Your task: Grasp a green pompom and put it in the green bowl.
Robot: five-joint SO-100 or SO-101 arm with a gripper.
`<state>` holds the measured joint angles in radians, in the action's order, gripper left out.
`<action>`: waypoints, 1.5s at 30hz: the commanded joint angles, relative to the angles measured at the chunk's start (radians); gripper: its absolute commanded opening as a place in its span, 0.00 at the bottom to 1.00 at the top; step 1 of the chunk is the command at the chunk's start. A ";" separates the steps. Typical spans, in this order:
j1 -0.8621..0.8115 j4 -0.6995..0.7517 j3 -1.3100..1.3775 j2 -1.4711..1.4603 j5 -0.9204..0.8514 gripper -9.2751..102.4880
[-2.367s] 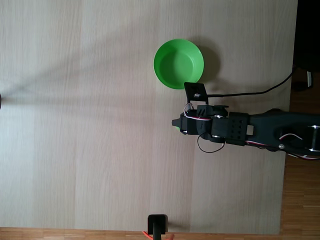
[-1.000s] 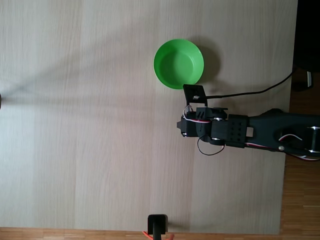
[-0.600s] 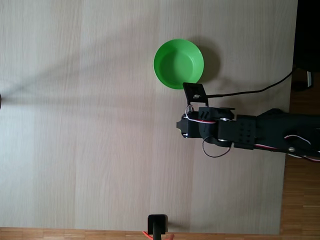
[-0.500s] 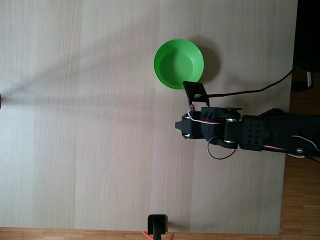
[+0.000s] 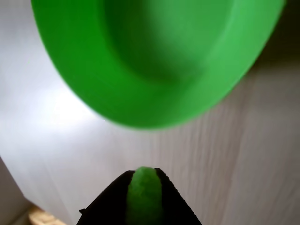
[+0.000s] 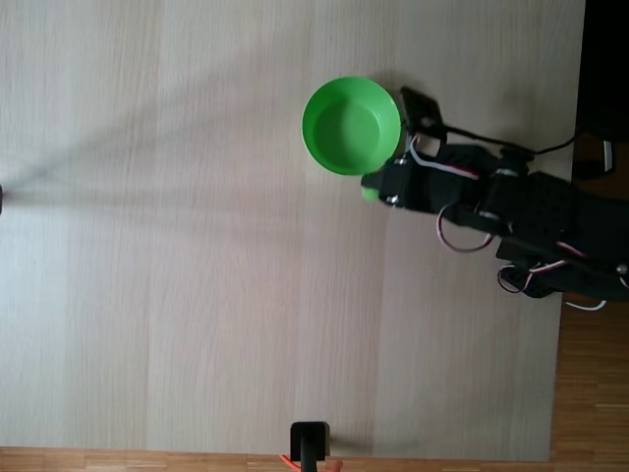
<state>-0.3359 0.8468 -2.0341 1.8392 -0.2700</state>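
A: Green, fuzzy, rounded: the green pompom (image 5: 143, 190) sits at bottom centre of the wrist view, pinched between the two dark fingers of the gripper (image 5: 142, 174). Jaws clenched on it, touching both sides.

B: In the fixed view?

A: A sliver of the same green shows at the gripper tip (image 6: 369, 190), right of centre in the upper half, just beside the lower right rim of the green bowl (image 6: 351, 126).

B: Bowl description?

A: Round, smooth plastic, glossy rim, shallow inside. It takes up the top of the wrist view (image 5: 140, 93), blurred.

B: Surface?

A: Pale wood-grain table (image 6: 177, 256), matte, long straight grain lines. Black arm (image 6: 511, 211) enters from the right edge with white and red wires looped along it.
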 commanded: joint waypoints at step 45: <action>0.258 0.014 -0.285 0.548 -0.040 0.08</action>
<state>-0.1365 0.8590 -2.2672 2.2749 -0.3129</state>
